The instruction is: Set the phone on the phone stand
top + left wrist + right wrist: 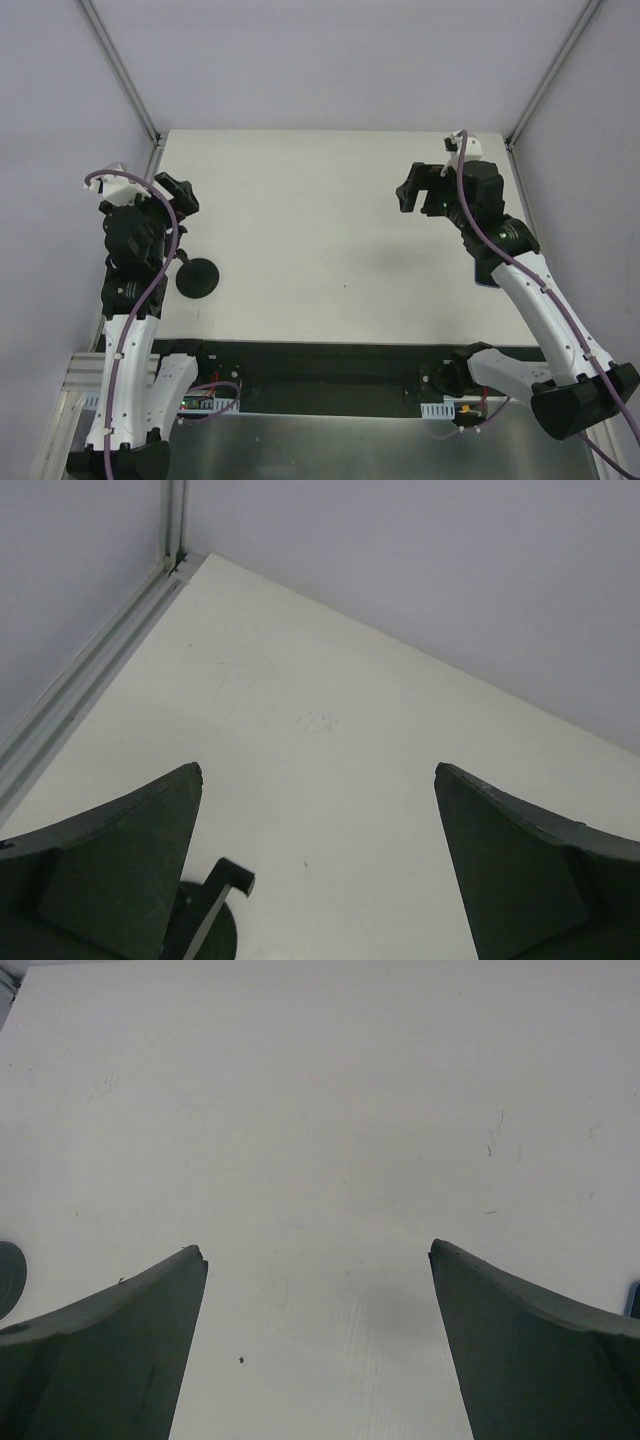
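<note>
The phone stand [198, 277] is all black, its round disc base on the table's near left with the stem leaning up toward the left arm. In the left wrist view its small holder [232, 879] shows low and left, beside the left finger. My left gripper [176, 192] is open and empty, raised just behind the stand; its jaws [318, 770] stand wide apart. My right gripper [406, 192] is open and empty over the far right of the table [315, 1250]. The phone shows only as a bluish sliver [488, 284] under the right arm, and at the frame edge in the right wrist view [634, 1300].
The white table [330, 210] is bounded by grey walls and metal frame rails [90, 670] at its far-left corner. The stand's disc edge [8, 1276] shows at the left of the right wrist view. The arm bases and cables sit along the near edge.
</note>
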`<state>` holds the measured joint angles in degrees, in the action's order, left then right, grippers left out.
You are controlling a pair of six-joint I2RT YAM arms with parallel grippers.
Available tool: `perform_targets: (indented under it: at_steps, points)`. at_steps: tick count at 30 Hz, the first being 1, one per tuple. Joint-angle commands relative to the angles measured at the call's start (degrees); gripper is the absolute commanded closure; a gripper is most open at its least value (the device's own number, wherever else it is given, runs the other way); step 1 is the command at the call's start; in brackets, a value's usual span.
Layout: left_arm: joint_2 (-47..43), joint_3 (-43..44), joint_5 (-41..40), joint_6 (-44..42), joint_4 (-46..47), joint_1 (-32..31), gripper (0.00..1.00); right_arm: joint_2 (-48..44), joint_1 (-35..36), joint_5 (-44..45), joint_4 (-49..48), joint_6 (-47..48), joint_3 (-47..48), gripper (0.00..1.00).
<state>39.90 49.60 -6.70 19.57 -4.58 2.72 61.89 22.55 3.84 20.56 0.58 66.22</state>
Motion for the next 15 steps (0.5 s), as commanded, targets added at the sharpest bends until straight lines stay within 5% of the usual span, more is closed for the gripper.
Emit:
perform_targets:
  at_steps: [1,9,15]
  points:
    - [-2.81,0.06,-4.11,-0.23,-11.75,0.35,0.01,-0.89,0.39,-0.14,-1.66,1.44,2.16,0.04]
    - [-1.24,-3.20,3.88,-6.03,-17.21,0.36,0.01,-3.35,0.48,-10.25,-1.39,5.92,1.20,0.04]
    - [5.26,-0.92,2.75,-8.85,-20.29,0.35,0.30,-5.99,0.48,-11.13,-2.45,6.89,-0.47,0.04]
